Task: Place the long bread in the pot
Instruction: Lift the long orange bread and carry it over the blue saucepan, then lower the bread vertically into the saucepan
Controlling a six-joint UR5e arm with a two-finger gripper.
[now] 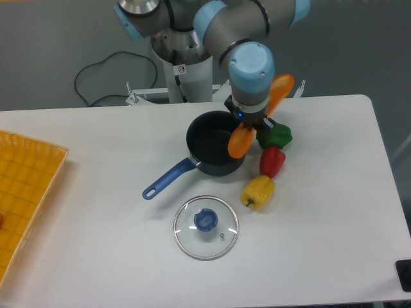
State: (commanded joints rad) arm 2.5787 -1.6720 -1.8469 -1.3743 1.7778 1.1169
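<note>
Above the right rim of the pot (215, 151), the gripper (252, 122) holds the long bread (241, 141) near its middle, and the jaws are clenched on it. The bread is lifted off the tabletop (334, 212) and tilted: its upper end points up to the right beside the wrist, and its lower end hangs over the right edge of the pot, not yet inside. The pot stands upright on the white tabletop, and its blue handle (168, 179) reaches toward the lower left. Just right of the pot lies a green pepper (277, 136), partly behind the gripper. Below it is a red pepper (271, 161), and below that a yellow pepper (257, 192). A round glass lid (205, 226) with a blue knob lies flat in front of the pot. At the left edge, a yellow tray (26, 186) is partly in view.
</note>
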